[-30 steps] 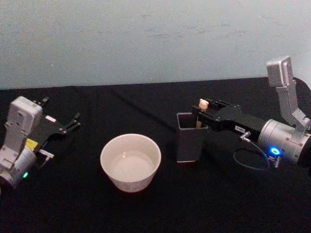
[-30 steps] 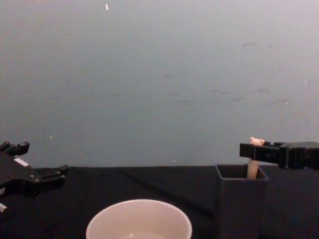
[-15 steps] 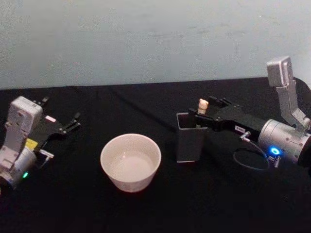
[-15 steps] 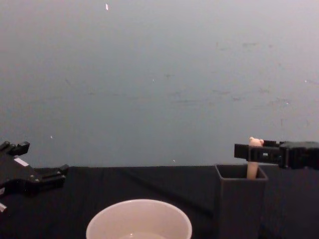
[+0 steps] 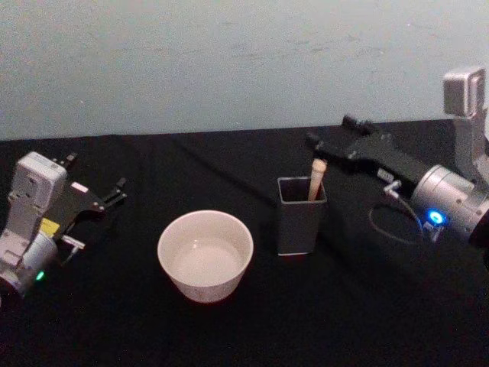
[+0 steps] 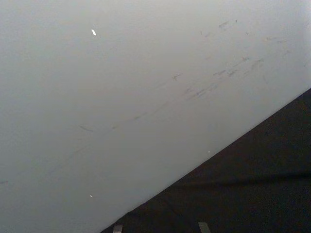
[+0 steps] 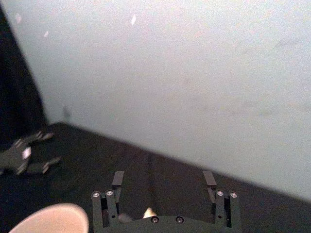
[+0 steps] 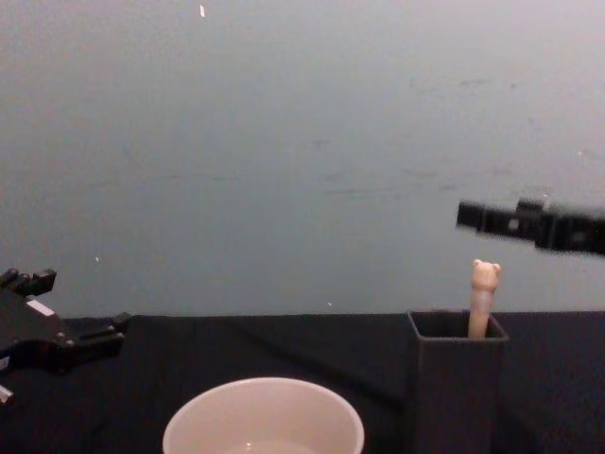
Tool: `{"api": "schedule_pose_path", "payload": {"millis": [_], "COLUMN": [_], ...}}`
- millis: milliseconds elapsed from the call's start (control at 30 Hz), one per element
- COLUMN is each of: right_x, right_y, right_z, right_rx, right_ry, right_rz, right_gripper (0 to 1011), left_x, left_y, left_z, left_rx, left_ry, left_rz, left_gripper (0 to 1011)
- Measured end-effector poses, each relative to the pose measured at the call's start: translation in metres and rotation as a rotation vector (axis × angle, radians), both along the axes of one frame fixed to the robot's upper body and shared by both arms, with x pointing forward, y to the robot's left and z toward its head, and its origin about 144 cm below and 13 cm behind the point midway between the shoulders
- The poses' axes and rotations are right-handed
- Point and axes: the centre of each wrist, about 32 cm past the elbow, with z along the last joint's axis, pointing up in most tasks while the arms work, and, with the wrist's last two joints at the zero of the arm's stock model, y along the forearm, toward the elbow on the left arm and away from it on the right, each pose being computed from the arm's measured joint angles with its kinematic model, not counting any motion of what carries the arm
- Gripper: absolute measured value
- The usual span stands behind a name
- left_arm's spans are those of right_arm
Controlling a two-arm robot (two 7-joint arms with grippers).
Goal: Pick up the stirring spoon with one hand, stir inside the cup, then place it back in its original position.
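The right gripper (image 5: 315,141) is hovering open-fingered at the holder's (image 5: 301,216) 1 o'clock; jostling could tip the spoon (image 5: 316,178) (left gripper (image 5: 121,191) sitting parked, open).

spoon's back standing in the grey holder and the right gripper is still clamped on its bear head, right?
Not quite. The spoon does stand in the grey holder, but the right gripper is not clamped on the bear head: the chest view shows it above the spoon with clear space between, and the right wrist view shows its jaws open.
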Motion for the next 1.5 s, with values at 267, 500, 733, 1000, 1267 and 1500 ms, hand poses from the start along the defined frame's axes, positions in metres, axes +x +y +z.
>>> {"api": "schedule_pose_path", "payload": {"millis": [267,500,733,1000,1267,1500], "right_x": [0.003,0.005,-0.004,-0.014,-0.014,-0.014], "right_y": [0.003,0.002,0.008,0.012,0.011,0.011], "right_z": [0.002,-0.025,-0.061,-0.080,-0.080,-0.079], "right_rx": [-0.006,-0.099,-0.196,-0.238,-0.240,-0.241], "right_ry": [-0.139,-0.118,-0.072,-0.033,-0.031,-0.032], "right_rz": [-0.214,-0.328,-0.391,-0.396,-0.397,-0.396], "right_gripper": [1000,1000,1000,1000,1000,1000], "left_x": [0.000,0.000,0.000,0.000,0.000,0.000], "left_y": [0.000,0.000,0.000,0.000,0.000,0.000], "left_z": [0.000,0.000,0.000,0.000,0.000,0.000], "left_rx": [0.000,0.000,0.000,0.000,0.000,0.000], "left_ry": [0.000,0.000,0.000,0.000,0.000,0.000], "left_rz": [0.000,0.000,0.000,0.000,0.000,0.000], "left_gripper": [1001,1001,1001,1001,1001,1001]}}
